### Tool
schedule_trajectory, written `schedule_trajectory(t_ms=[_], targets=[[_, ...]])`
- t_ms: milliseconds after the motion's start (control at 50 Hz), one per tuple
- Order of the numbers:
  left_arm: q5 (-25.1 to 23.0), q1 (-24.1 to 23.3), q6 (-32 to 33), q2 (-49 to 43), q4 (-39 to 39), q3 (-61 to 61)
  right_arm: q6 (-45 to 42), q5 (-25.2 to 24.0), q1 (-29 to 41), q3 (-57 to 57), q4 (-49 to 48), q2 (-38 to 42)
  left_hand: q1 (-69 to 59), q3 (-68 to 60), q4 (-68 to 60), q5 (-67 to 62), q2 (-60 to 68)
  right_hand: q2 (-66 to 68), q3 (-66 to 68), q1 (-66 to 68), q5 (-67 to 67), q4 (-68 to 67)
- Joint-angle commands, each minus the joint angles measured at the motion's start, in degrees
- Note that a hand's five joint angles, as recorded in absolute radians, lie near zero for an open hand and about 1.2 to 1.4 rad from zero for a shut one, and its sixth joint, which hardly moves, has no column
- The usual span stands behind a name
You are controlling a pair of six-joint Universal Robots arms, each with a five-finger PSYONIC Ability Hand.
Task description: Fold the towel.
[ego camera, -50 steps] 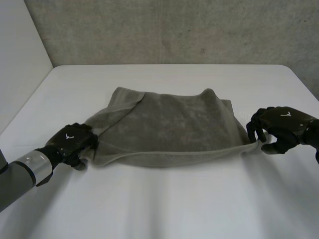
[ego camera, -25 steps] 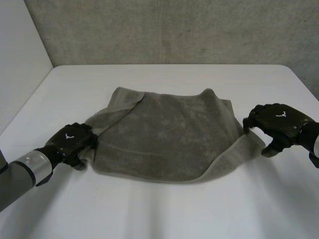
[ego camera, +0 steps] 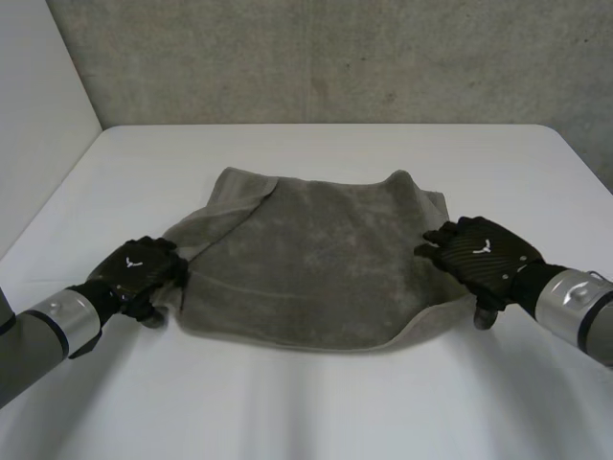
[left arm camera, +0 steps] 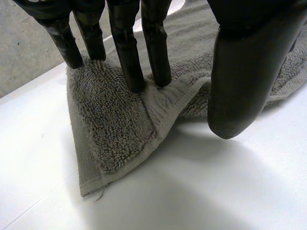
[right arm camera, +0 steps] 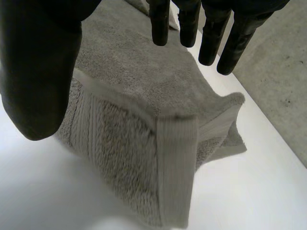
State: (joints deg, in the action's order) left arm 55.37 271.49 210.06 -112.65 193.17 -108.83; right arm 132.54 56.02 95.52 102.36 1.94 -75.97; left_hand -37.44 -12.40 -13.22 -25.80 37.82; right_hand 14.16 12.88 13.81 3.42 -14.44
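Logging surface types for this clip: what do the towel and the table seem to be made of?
Towel: grey terry cloth, likely cotton. The left wrist view shows a looped, fuzzy pile, and its hem band is flat and ribbed. Table: smooth white top with a soft sheen, perhaps laminate or painted board; the look leaves it open.

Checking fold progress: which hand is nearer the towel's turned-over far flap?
Left. The left hand presses the towel at its near corner, on the same side as the flap; the right hand is over the opposite edge.
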Motion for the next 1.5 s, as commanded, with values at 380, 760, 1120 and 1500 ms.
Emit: schedule_trajectory(t_ms=[380,760,1120,1500], targets=[[0.0,0.18,0.0,0.06,-0.07,0.02,-10.02,10.69,1.77,-0.67,-6.16,4.51,2.33,2.4,3.22,0.7,-2.71,65.84,-2.88,66.19,66.58,4.44],[0.0,0.44,-0.18,-0.11,0.02,0.11,1.48,6.57,0.99,-2.16,1.05,3.37,25.2,2.4,3.22,23.57,-25.58,65.84,-2.88,66.19,66.58,4.44],[0.09,-0.17,-3.95,-1.26,0.81,2.04,5.63,2.34,-1.57,-2.51,2.55,3.54,24.87,2.4,3.22,23.24,-25.25,65.84,-2.88,66.19,66.58,4.44],[0.0,-1.32,-4.04,-5.04,3.27,3.97,5.36,2.08,-1.48,-1.81,2.55,3.54,10.98,2.4,3.22,9.34,-11.36,65.84,-2.88,66.19,66.58,4.44]])
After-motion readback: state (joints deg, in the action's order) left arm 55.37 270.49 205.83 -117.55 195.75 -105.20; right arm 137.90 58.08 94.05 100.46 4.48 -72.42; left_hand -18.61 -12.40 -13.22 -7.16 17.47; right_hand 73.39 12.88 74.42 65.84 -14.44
